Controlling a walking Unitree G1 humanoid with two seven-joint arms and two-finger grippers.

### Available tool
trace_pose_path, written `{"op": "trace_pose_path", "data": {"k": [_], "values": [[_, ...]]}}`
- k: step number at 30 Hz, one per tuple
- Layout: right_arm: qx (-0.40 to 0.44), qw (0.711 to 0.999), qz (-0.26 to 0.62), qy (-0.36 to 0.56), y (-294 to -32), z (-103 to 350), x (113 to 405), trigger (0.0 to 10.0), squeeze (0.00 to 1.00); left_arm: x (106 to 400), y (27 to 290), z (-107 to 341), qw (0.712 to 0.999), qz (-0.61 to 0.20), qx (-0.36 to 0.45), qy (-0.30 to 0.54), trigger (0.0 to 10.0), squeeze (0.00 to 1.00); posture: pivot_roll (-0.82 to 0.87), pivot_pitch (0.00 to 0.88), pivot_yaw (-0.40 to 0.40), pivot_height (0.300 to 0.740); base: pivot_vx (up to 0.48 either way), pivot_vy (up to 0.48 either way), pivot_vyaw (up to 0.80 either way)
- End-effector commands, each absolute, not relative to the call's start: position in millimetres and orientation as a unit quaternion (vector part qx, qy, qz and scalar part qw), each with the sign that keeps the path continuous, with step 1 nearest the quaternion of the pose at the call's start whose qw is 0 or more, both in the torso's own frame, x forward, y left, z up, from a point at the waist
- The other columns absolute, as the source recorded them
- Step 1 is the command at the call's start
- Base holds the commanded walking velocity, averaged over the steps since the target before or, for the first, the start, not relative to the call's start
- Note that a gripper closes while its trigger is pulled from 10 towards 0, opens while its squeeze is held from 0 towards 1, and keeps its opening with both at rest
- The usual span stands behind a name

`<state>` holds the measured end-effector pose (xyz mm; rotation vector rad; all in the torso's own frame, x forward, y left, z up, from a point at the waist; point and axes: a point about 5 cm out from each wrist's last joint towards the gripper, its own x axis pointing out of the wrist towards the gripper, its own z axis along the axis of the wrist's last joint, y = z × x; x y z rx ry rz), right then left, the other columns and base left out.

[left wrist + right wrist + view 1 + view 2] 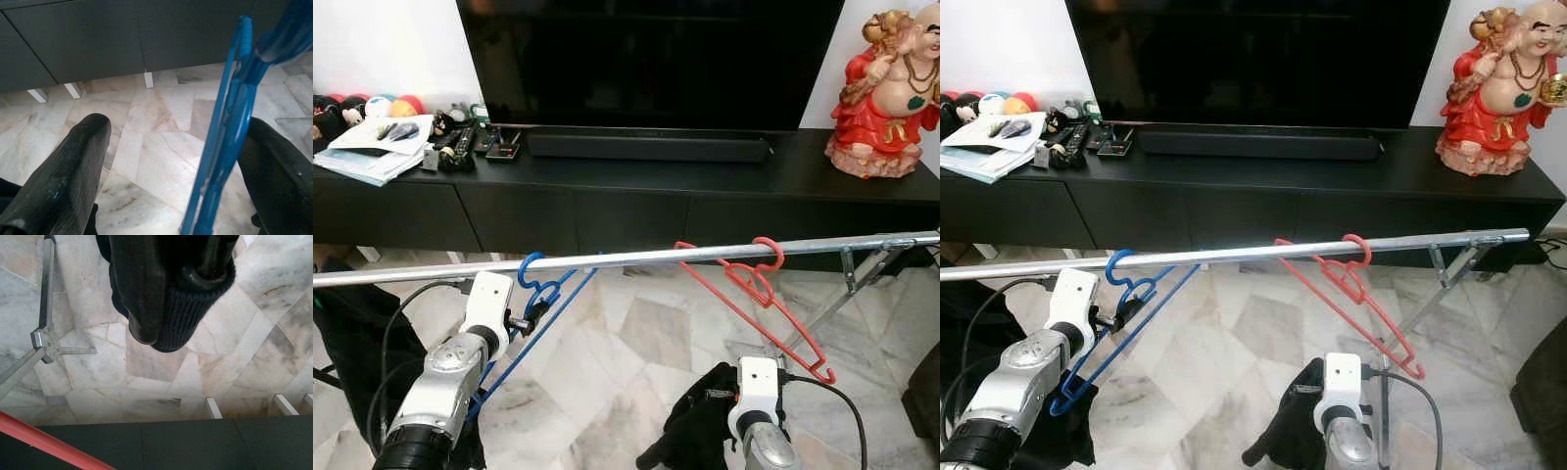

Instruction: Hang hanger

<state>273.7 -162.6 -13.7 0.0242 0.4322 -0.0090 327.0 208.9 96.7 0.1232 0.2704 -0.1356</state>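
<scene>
A silver rail [636, 258] crosses in front of me. A blue hanger [540, 294] is hooked on it at the left, and a red hanger [756, 284] hangs further right. My left gripper [530, 315] is raised just under the rail at the blue hanger's neck. In the left wrist view its fingers [73, 166] stand wide apart, so the left gripper [176, 132] is open, with the blue hanger [230, 137] between them near one finger. My right gripper [171, 308] is low, below the red hanger, shut on a black knitted cloth [690, 426].
The rack's folding leg [847, 284] slants down at the right. Behind the rail stands a long black TV cabinet [607, 206] with a TV [646, 59], a red statue [886, 88] and papers [372, 147]. A black cloth hangs above the marble floor at the left.
</scene>
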Motion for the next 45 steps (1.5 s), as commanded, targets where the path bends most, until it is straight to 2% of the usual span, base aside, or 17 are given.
{"op": "trace_pose_path", "data": {"k": [1, 2, 3, 4, 5, 6, 7, 12, 13, 14, 15, 16, 17, 18, 19, 45], "values": [[0.009, 0.977, 0.0, 0.214, -160, -14, 274, 10.0, 0.0, 329, 209, 95, 0.986, -0.073, 0.062, 0.137, 10.0, 0.0, -0.05, 0.049, 0.032, 0.74, 0.0, 0.0, 0.0], [0.009, 0.977, 0.0, 0.214, -160, -14, 274, 10.0, 0.0, 329, 208, 95, 0.986, -0.079, 0.061, 0.137, 9.5, 0.0, -0.05, 0.05, 0.032, 0.74, 0.0, 0.0, 0.0], [0.008, 0.977, 0.0, 0.214, -161, -14, 274, 10.0, 0.0, 329, 207, 95, 0.985, -0.082, 0.06, 0.137, 9.5, 0.0, -0.05, 0.05, 0.032, 0.74, 0.0, 0.0, 0.0], [0.008, 0.977, 0.0, 0.214, -161, -14, 274, 10.0, 0.0, 329, 205, 94, 0.984, -0.093, 0.059, 0.139, 0.7, 0.0, -0.05, 0.05, 0.032, 0.74, 0.0, 0.0, 0.0], [0.008, 0.977, 0.0, 0.214, -161, -14, 274, 10.0, 0.0, 329, 205, 94, 0.984, -0.093, 0.059, 0.139, 0.7, 0.0, -0.05, 0.05, 0.032, 0.74, 0.0, 0.0, 0.0], [0.008, 0.977, -0.002, 0.215, -162, -14, 274, 10.0, 0.0, 328, 202, 93, 0.983, -0.105, 0.051, 0.142, 0.0, 0.0, -0.05, 0.052, 0.031, 0.74, 0.0, 0.0, 0.0], [0.006, 0.976, -0.005, 0.216, -164, -14, 273, 10.0, 0.0, 326, 197, 91, 0.98, -0.13, 0.042, 0.143, 0.0, 0.0, -0.05, 0.055, 0.03, 0.74, 0.0, 0.0, 0.0], [0.005, 0.976, -0.006, 0.217, -167, -15, 273, 10.0, 0.0, 326, 195, 89, 0.98, -0.131, 0.045, 0.146, 0.0, 0.0, -0.05, 0.061, 0.027, 0.74, 0.0, 0.0, 0.0], [0.004, 0.976, -0.007, 0.217, -167, -15, 273, 10.0, 0.0, 326, 195, 88, 0.978, -0.135, 0.056, 0.15, 0.5, 0.0, -0.05, 0.063, 0.027, 0.74, 0.0, 0.0, 0.0], [0.004, 0.976, -0.007, 0.217, -167, -15, 273, 10.0, 0.0, 326, 195, 88, 0.978, -0.135, 0.056, 0.15, 0.5, 0.0, -0.05, 0.063, 0.027, 0.74, 0.0, 0.0, 0.0], [0.006, 0.976, -0.011, 0.218, -169, -15, 272, 10.0, 0.0, 326, 193, 86, 0.976, -0.137, 0.062, 0.156, 7.9, 0.0, -0.05, 0.069, 0.026, 0.74, 0.0, 0.0, 0.0], [0.006, 0.976, -0.012, 0.219, -169, -15, 272, 10.0, 0.0, 326, 191, 85, 0.976, -0.137, 0.059, 0.157, 8.8, 0.0, -0.05, 0.069, 0.026, 0.74, 0.0, 0.0, 0.0], [0.006, 0.976, -0.012, 0.218, -169, -15, 273, 10.0, 0.0, 326, 191, 85, 0.976, -0.139, 0.058, 0.156, 7.8, 0.0, -0.05, 0.072, 0.024, 0.74, 0.0, 0.0, 0.0], [0.006, 0.976, -0.012, 0.218, -169, -15, 273, 10.0, 0.0, 326, 191, 85, 0.976, -0.139, 0.058, 0.156, 7.8, 0.0, -0.05, 0.072, 0.024, 0.74, 0.0, 0.0, 0.0], [0.006, 0.976, -0.013, 0.217, -169, -14, 273, 10.0, 0.0, 326, 190, 85, 0.977, -0.139, 0.056, 0.155, 0.0, 0.0, -0.05, 0.073, 0.024, 0.74, 0.0, 0.0, 0.0], [0.009, 0.975, -0.014, 0.221, -169, -15, 273, 10.0, 0.0, 320, 181, 72, 0.969, -0.15, 0.06, 0.189, 0.0, 0.0, -0.05, 0.088, 0.021, 0.74, 0.0, 0.0, 0.0]]}}
